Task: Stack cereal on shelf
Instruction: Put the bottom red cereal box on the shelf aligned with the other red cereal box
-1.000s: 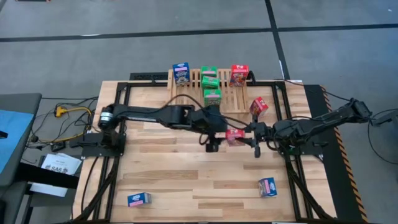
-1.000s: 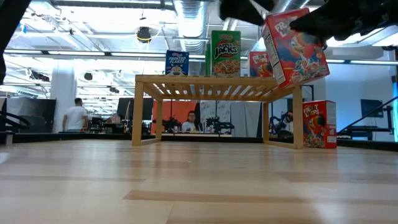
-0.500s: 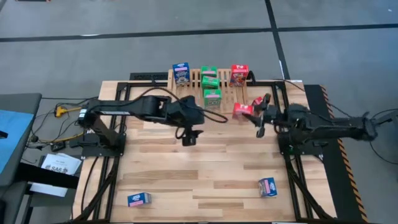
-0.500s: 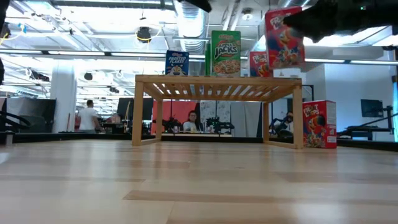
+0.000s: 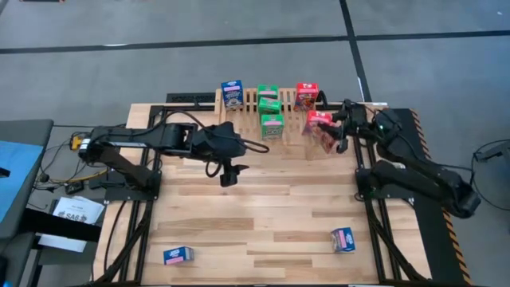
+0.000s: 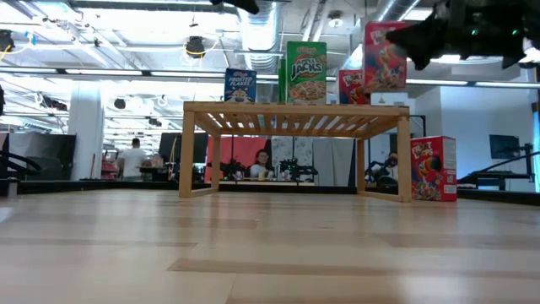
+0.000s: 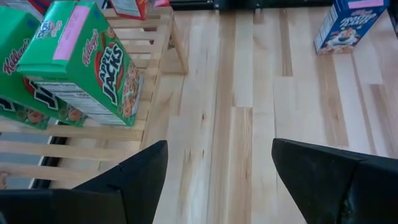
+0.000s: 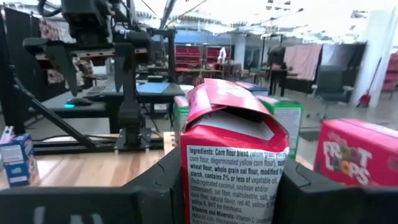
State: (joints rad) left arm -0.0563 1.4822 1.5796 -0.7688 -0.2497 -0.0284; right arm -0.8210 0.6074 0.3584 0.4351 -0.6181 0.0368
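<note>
Starting at nine o'clock on the table, we are pulling our left gripper (image 5: 228, 177) back toward our own side; a second ago it was hanging beside the red box at mid-table, and now it is hovering over bare wood, well apart from every box. Its fingers (image 7: 134, 174) are spread wide with nothing between them.

At twelve o'clock the shelf (image 5: 253, 102) is already carrying five boxes: a blue box (image 5: 232, 93) at its left end, three green boxes (image 5: 269, 100) (image 5: 272, 124) in the middle, and a red box (image 5: 306, 95) at its right end.

Moving toward one o'clock, we are carrying another red box (image 5: 318, 122) in our right gripper (image 5: 339, 131), the fingers clamped on its sides. A second ago this box was tilted and low at mid-table; now it is upright and hanging level with the shelf top, over the shelf's right front corner, though we cannot tell whether it is touching the slats. We judge the hand-over finished and the placing nearly done.

A third red box (image 6: 433, 168) is standing on the table just beside the shelf's right legs. At five and seven o'clock two blue boxes (image 5: 343, 238) (image 5: 178, 254) are standing upright, not yet shelved.
</note>
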